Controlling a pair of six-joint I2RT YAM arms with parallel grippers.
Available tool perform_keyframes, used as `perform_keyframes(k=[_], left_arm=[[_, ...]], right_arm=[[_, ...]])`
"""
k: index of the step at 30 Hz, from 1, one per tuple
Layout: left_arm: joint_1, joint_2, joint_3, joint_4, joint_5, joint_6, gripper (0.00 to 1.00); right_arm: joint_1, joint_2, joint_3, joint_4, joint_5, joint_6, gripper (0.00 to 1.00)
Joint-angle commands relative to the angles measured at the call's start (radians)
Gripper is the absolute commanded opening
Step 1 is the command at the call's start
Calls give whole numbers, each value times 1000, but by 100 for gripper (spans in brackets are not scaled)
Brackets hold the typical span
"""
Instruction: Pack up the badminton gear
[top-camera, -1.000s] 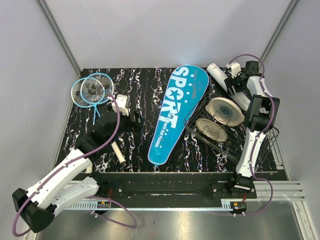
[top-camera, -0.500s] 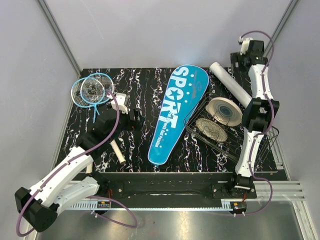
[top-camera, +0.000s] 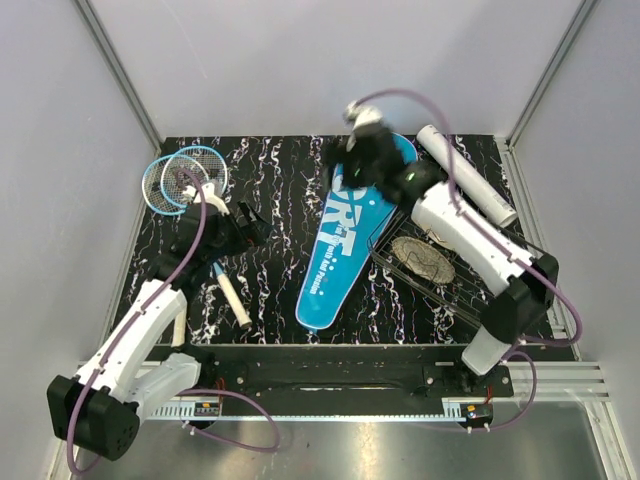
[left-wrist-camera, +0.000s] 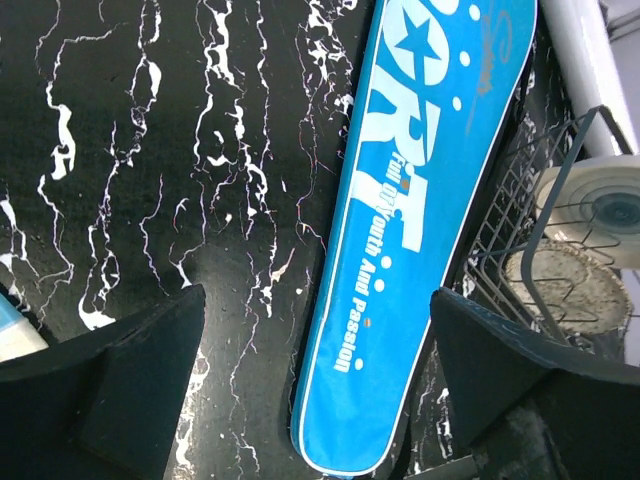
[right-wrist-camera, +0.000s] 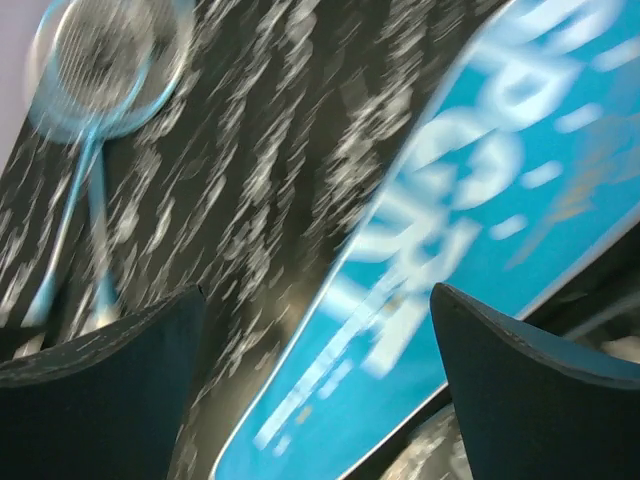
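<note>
My right gripper (right-wrist-camera: 315, 292) hangs wide open and empty over the far end of the blue cover (left-wrist-camera: 420, 200), which lies mid-table and reads "SPORT" and "Full of Youth And Passion". My left gripper (left-wrist-camera: 318, 294) is open too, near the rackets (top-camera: 185, 178) at far left.

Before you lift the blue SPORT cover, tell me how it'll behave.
The cover lies thin and flat on the table, so it probably droops when lifted by one end. Both rackets lie outside it, so it is likely light and may slide when pushed.
</note>
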Motion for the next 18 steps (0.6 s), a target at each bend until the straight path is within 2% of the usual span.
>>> perform_keyframes(k=[1, 3, 5, 7, 10, 13, 18], left_arm=[[42, -35, -37, 48, 110, -100, 99], [44, -21, -49, 51, 126, -108, 99], [48, -7, -57, 40, 124, -120, 99], [56, -25, -75, 42, 115, -135, 99], [60, -58, -100, 56, 67, -157, 99], [60, -79, -130, 91, 69, -178, 98], [42, -78, -167, 158, 193, -165, 89]], right_arm=[[211, -163, -357, 128, -79, 197, 100], [278, -204, -498, 179, -137, 264, 97], [368, -251, -613, 207, -133, 318, 92], [414, -293, -685, 233, -114, 388, 79], [465, -314, -808, 260, -44, 529, 68], [467, -308, -897, 242, 62, 710, 67], [467, -256, -965, 227, 201, 910, 68]])
